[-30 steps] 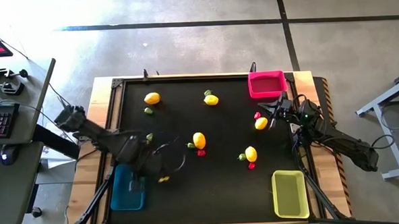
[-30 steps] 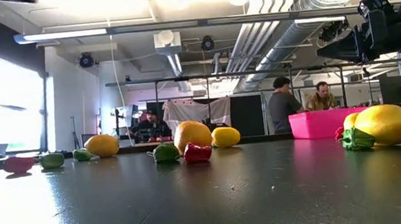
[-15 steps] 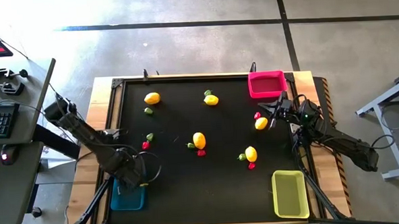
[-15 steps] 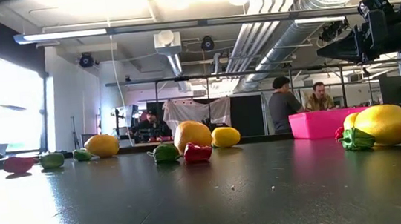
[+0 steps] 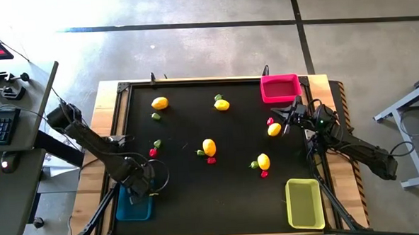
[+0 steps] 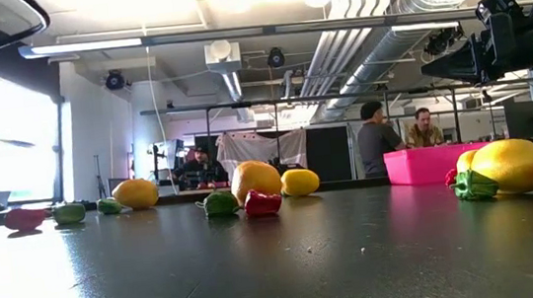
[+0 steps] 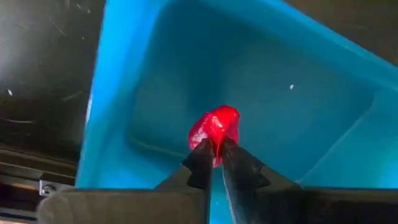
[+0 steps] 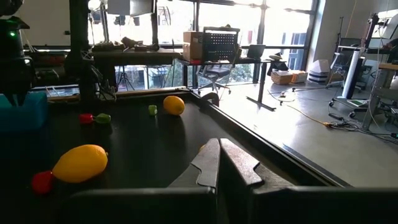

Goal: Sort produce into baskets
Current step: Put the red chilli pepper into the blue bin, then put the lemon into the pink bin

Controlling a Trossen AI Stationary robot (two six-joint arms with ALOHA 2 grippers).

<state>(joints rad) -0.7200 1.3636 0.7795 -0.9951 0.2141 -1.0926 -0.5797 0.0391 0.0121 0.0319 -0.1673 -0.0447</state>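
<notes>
While the black table (image 5: 184,182) carries everything, the left arm reaches over its near left corner and the right arm waits at the right edge. Blue bin (image 5: 134,206) sits at near left corner, yellow-green bin (image 5: 304,204) at near right corner, pink bin (image 5: 280,88) at far right corner. Left gripper (image 7: 215,148) hangs inside the blue bin, fingers pinched on a small red piece (image 7: 216,126) above the bin floor. Right gripper (image 5: 289,119) sits by the right edge just near of the pink bin, fingers closed on nothing, beside a lemon (image 5: 274,129) and a red bit. Four more lemons lie on the table: far left (image 5: 159,103), far middle (image 5: 222,104), centre (image 5: 209,146), right of centre (image 5: 264,161). Small green and red pieces lie touching or next to the centre and right-of-centre lemons; a green-red pair (image 5: 155,148) lies toward the left edge, one green piece (image 5: 155,116) near the far-left lemon.
</notes>
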